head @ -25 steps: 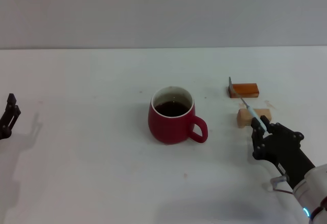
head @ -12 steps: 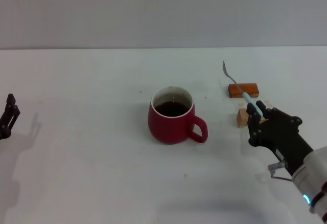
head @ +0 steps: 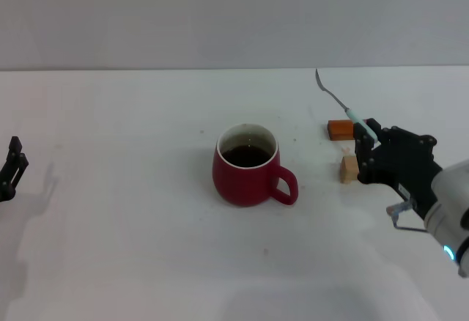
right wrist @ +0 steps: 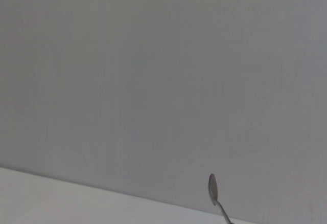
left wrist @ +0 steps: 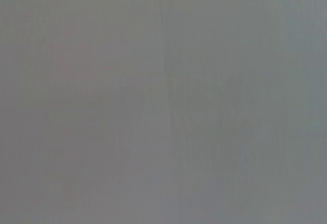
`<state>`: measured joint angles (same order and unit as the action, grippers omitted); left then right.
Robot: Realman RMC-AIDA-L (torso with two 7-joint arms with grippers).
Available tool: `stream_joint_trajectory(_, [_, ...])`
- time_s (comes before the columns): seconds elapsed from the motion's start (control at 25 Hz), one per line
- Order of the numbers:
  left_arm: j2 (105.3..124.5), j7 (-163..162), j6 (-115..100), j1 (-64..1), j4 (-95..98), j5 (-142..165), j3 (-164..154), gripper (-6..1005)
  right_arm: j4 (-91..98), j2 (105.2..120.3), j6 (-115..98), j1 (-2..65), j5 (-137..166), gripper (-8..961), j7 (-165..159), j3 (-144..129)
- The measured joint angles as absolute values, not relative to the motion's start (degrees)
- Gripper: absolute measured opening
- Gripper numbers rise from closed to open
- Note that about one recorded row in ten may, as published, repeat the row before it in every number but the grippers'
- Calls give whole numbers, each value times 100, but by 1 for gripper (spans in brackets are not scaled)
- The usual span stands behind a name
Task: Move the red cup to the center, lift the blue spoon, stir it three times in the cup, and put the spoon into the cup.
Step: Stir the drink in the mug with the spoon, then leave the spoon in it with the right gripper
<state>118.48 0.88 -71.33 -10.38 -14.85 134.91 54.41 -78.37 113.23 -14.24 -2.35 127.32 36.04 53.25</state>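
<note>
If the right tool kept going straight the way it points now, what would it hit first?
Probably nothing close. The right tool, shut on the blue spoon, aims nearly level, slightly down, toward the far wall; its wrist view shows only bare wall past the spoon. The red cup sits off that line.

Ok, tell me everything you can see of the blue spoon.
The blue spoon is slim, with a pale blue handle and a grey metal neck and bowl. The right gripper holds its handle end, off the table, tilted with the bowl up and away, above the two blocks and to the right of the red cup. The bowl looks empty.
</note>
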Motion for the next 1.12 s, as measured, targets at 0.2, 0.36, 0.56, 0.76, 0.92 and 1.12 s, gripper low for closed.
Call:
stream_joint_trajectory(0.2, [11848, 70, -7147, -1029, -1485, 13491, 5455, 851, -8228, 11483, -685, -359, 12840, 137, 3845, 5746])
stream_joint_trajectory(0.36, [11847, 52, -7156, -1028, -1486, 13491, 5462, 851, -8644, 11799, 341, -472, 13312, 138, 3869, 6352])
stream_joint_trajectory(0.56, [11847, 52, -7159, -1032, -1485, 13491, 5465, 851, -9229, 11889, 1349, -409, 13610, 140, 3761, 6772])
stream_joint_trajectory(0.76, [11847, 53, -7158, -1052, -1485, 13491, 5467, 851, -9435, 11891, 2054, -155, 13621, 141, 3718, 7095])
stream_joint_trajectory(0.92, [11847, 51, -7151, -1072, -1485, 13491, 5467, 851, -9560, 11889, 2669, 137, 13633, 143, 3575, 7411])
stream_joint_trajectory(1.12, [11847, 47, -7136, -1093, -1495, 13491, 5467, 851, -9771, 11889, 3490, 434, 13635, 144, 3402, 7815])
